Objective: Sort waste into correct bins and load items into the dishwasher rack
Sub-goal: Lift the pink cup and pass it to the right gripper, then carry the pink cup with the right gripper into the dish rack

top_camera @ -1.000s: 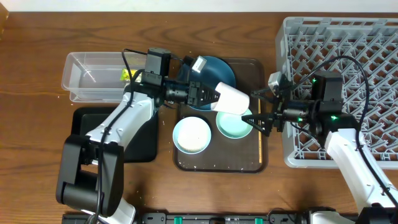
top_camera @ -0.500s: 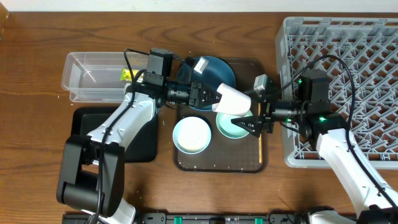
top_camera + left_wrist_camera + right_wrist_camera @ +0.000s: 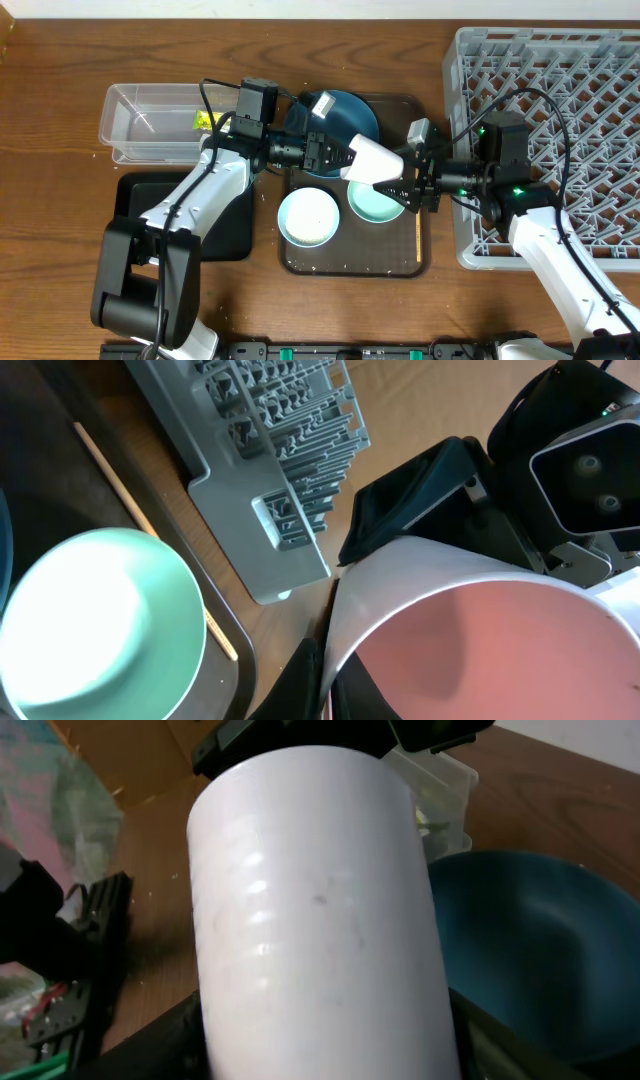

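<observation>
Overhead – cup: the small cup (image 3: 375,160), white outside, lies on its side in the air above the green bowl (image 3: 378,208) on the brown tray (image 3: 400,255). It is between the two arms and short of the rack (image 3: 560,80).
Overhead – left hand: the left hand (image 3: 338,155) pinches the cup at its left end.
Overhead – right hand: the right hand (image 3: 412,186) is spread, one finger on each side of the cup's other end. I cannot tell whether they touch it.
Left wrist – cup: the mouth faces this camera, pink inside (image 3: 480,650), with the thin wall nipped at the rim.
Left wrist – below: the green bowl (image 3: 90,630) and a chopstick (image 3: 120,495) are on the tray, with a corner of the rack (image 3: 270,460) beyond.
Right wrist – cup: the smooth, glossy white side (image 3: 320,900) fills the view, dark fingers at both lower corners. The blue bowl (image 3: 520,950) is behind it.
Handling: it looks light and stiff. The shiny round wall will likely be slippery and could twist out of a shallow pinch.
Where to hold: across the body near the middle, fingers flat on opposite sides, gripping firmly before the rim grip lets go. A slip would drop it onto the green bowl.
</observation>
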Action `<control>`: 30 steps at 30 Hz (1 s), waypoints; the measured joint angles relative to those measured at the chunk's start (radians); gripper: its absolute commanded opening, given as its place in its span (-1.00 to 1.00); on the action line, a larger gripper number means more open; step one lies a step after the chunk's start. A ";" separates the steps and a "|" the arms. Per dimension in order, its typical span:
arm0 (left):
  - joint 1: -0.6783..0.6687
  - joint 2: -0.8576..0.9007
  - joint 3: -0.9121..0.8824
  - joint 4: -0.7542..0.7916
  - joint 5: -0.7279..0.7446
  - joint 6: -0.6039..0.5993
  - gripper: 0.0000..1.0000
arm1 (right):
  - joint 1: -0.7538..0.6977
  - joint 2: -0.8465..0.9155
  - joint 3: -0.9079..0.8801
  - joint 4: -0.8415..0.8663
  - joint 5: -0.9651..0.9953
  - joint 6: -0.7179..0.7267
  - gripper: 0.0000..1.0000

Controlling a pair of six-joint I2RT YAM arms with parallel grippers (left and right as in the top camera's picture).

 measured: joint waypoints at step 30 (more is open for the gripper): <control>0.001 0.000 0.000 -0.009 -0.048 -0.015 -0.54 | 0.001 0.003 0.000 0.000 -0.004 -0.011 -0.49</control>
